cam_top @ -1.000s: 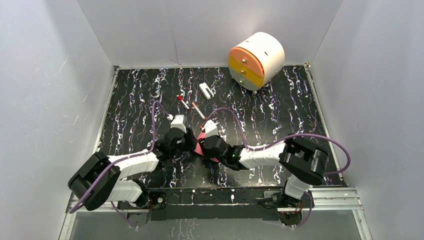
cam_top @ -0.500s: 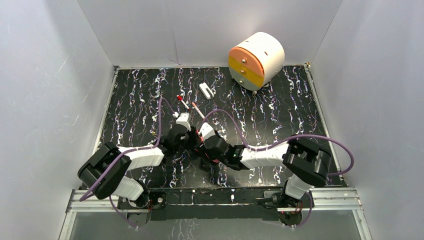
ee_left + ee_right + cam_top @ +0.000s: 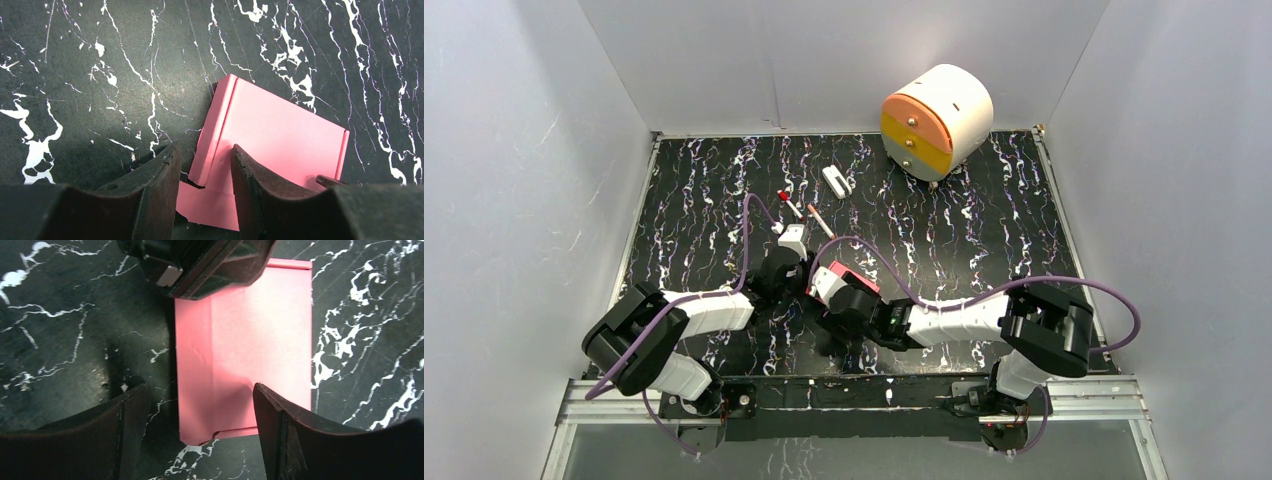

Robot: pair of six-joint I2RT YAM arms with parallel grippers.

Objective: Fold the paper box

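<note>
A flat rectangular pink-red card paper box (image 3: 280,135) lies on the black, white-veined desk (image 3: 100,75). The left end effector (image 3: 205,150) straddles its creased edge, grip unclear; the right end effector (image 3: 200,387) gapes, released.

paper box (image 3: 280,135): thin pink card, matt, smooth, crisp creases. counter (image 3: 100,75): black marble-look sheet with white veins, mostly matt, with fine scratches and scuffs. left fingers (image 3: 155,200) and right fingers (image 3: 125,435): black plastic, matt, slightly grainy, with faint layer lines on the edges. arm shells (image 3: 709,312): smooth white plastic, black joints. drawer unit (image 3: 949,100): smooth white shell, orange and yellow fronts, satin, looks like plastic. walls (image 3: 514,200): plain white panels, matt. rail (image 3: 1094,400) at near edge: bare metal, dull sheen.
</note>
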